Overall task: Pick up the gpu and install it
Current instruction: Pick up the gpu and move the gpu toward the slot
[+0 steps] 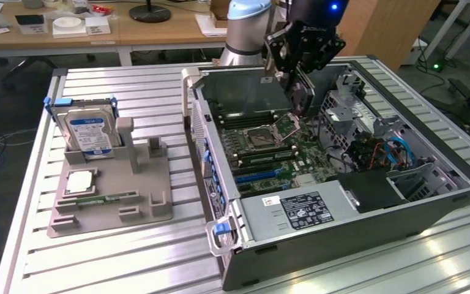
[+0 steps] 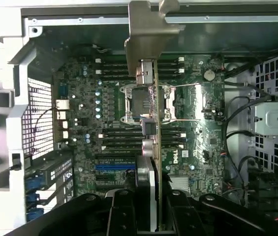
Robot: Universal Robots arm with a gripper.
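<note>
My gripper [image 1: 303,54] hangs over the open computer case [image 1: 431,202], shut on the gpu [image 1: 303,92]. The dark card points down toward the motherboard [image 1: 272,150] without touching it. In the wrist view the gpu [image 2: 152,123] is seen edge-on, running from my gripper [image 2: 151,211] to its silvery end bracket [image 2: 146,34]. It hovers above the CPU socket [image 2: 136,101], and the blue expansion slot [image 2: 114,167] lies to one side of the card's edge.
A grey fixture [image 1: 137,202] at the exterior view's left holds a hard drive [image 1: 88,131], a processor chip [image 1: 78,182] and a green memory stick [image 1: 96,199]. Inside the case are the power supply [image 1: 300,211], a drive cage [image 1: 354,98] and loose cables [image 1: 390,153].
</note>
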